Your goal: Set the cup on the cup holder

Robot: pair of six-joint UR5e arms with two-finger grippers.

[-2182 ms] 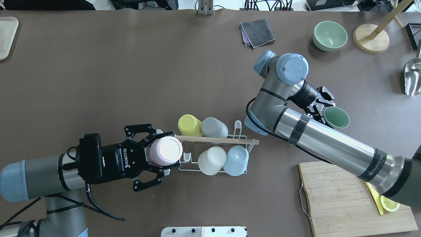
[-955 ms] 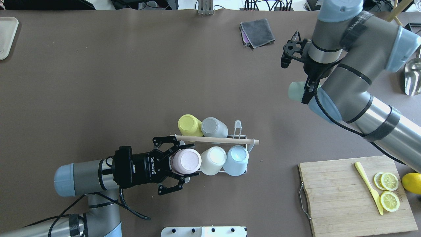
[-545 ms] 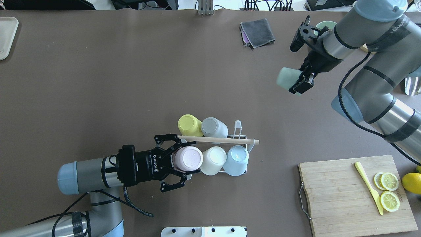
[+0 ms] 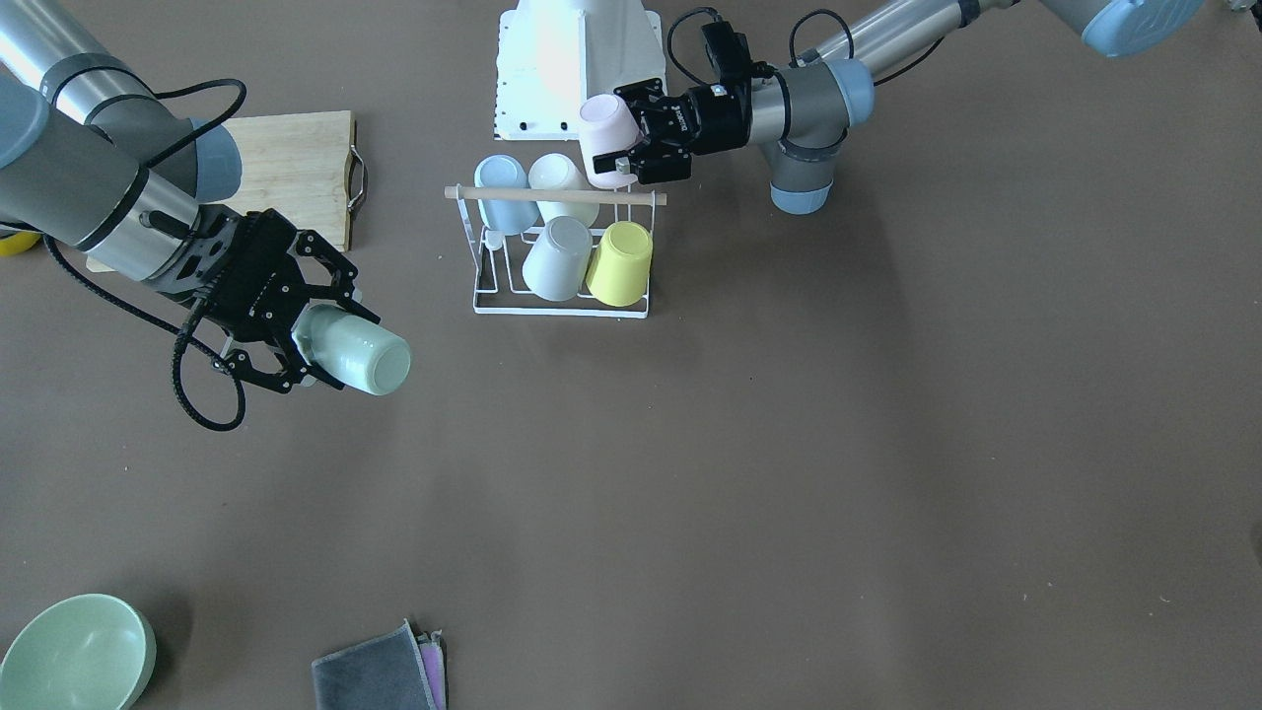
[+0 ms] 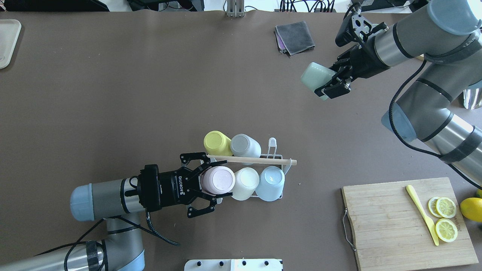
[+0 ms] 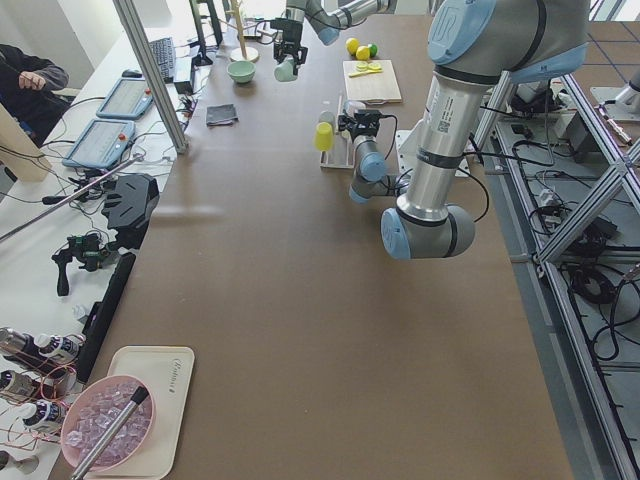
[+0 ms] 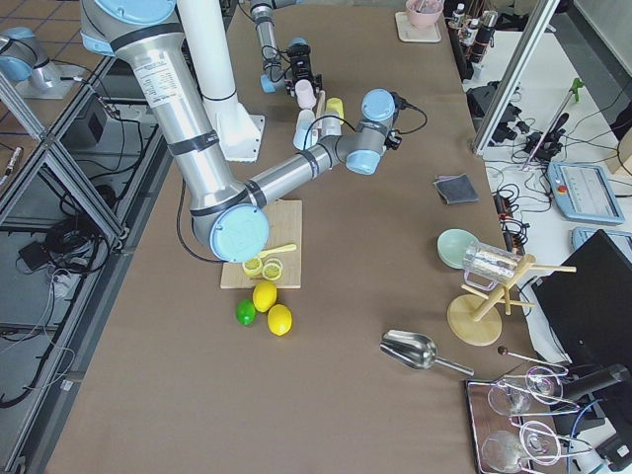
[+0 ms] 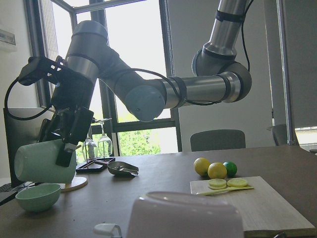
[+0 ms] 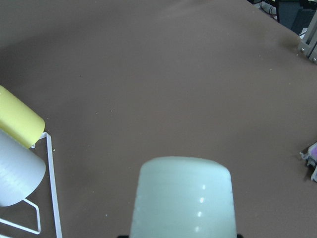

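Cup holder (image 5: 250, 160) stands mid-bench (image 5: 150, 94), unmoved, with yellow, grey, white and blue cups upside down on its prongs. The right arm has made the biggest change. It was low beside the holder two seconds ago and has since swung up and away to the far side. Its gripper (image 5: 327, 79) is clamped on a green cup (image 5: 314, 77), held on its side in the air, well apart from the holder. The left gripper (image 5: 215, 181) has slid in from the holder's end. It is closed around a pink cup (image 4: 599, 128), base up, now just beside the white cup and under the end of the wooden rod. That cup looks almost seated but is not yet released. One far prong (image 5: 272, 142) is bare, probably for the green cup. The only legible writing is "ROBOTIQ" on the left gripper's body; other markings are too small to read.
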